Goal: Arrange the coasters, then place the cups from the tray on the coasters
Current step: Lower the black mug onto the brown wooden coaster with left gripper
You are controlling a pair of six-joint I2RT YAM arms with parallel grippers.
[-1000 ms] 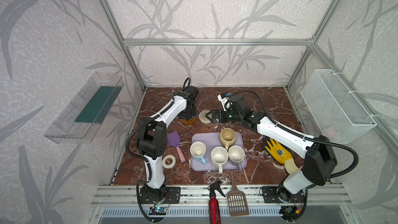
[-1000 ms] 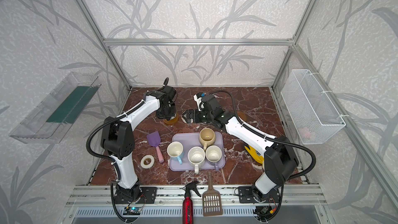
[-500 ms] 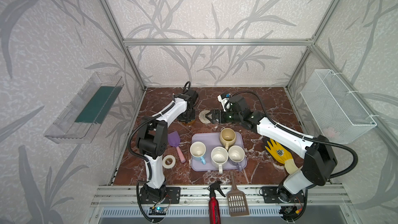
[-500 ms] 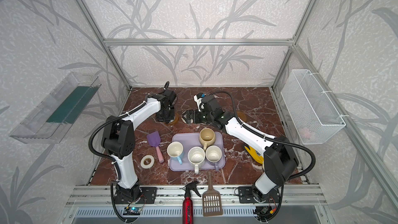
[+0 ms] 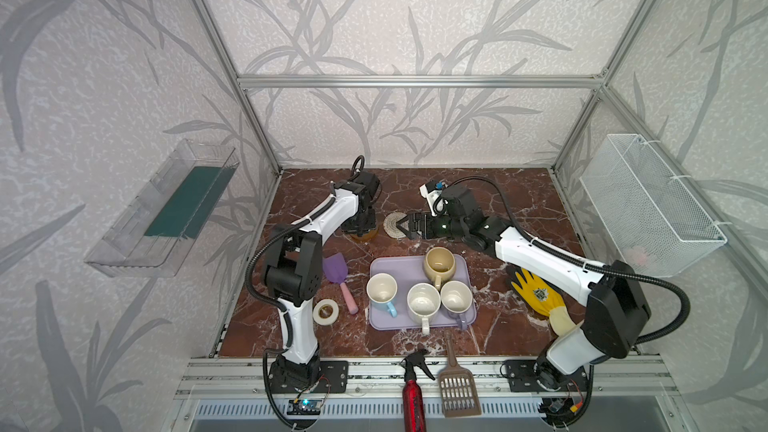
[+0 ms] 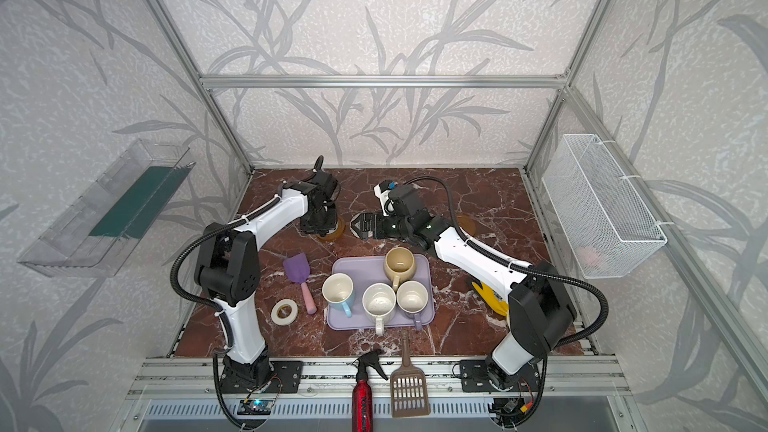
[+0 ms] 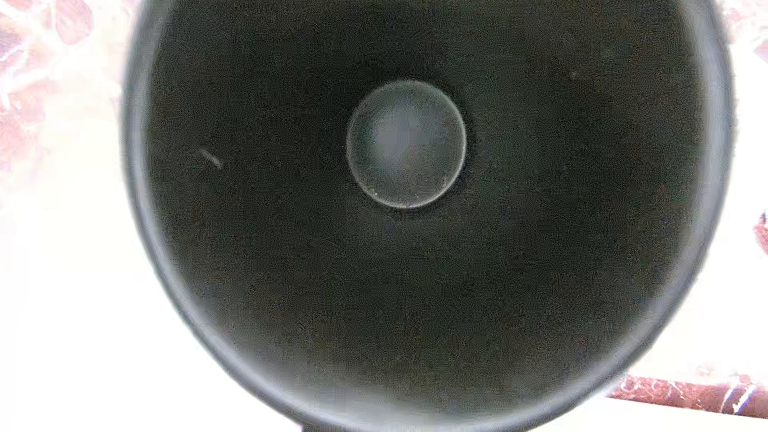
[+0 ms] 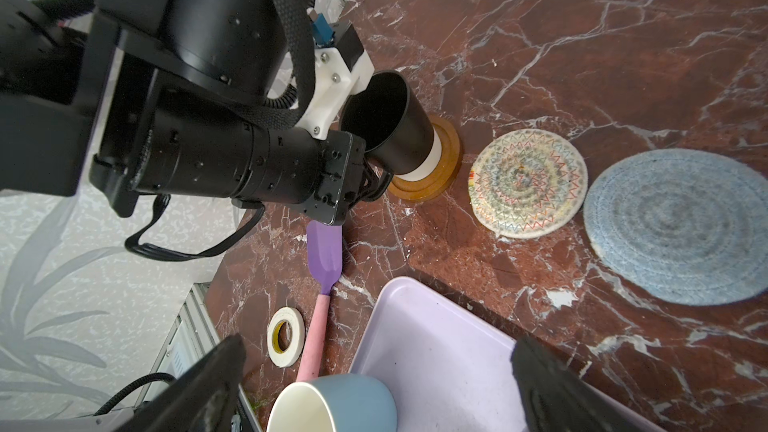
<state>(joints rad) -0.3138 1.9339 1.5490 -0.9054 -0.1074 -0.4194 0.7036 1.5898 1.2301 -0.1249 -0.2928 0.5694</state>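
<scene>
The black cup [image 8: 390, 130] stands on a brown wooden coaster [image 8: 440, 168], and my left gripper [image 8: 374, 180] is shut on its handle. The left wrist view looks straight into that cup [image 7: 407, 143]. Beside it lie the cream woven coaster [image 8: 528, 182] and the grey-blue coaster [image 8: 677, 226]. A second brown coaster [image 6: 467, 224] shows behind the right arm. The lavender tray [image 5: 399, 268] holds the beige cup [image 5: 439, 263], light blue cup [image 5: 381, 289], white cup [image 5: 423, 302] and lavender cup [image 5: 456, 297]. My right gripper [image 5: 405, 226] hangs open and empty over the cream coaster [image 5: 394, 224].
A purple scoop with a pink handle [image 5: 338, 272] and a white tape roll [image 5: 326, 311] lie left of the tray. A yellow glove [image 5: 536, 290] lies to its right. A red spray bottle [image 5: 411, 392] and a brown slotted scoop [image 5: 457, 388] sit at the front rail.
My left gripper with the black cup has shifted slightly over the wooden coaster. The right arm has hardly moved.
</scene>
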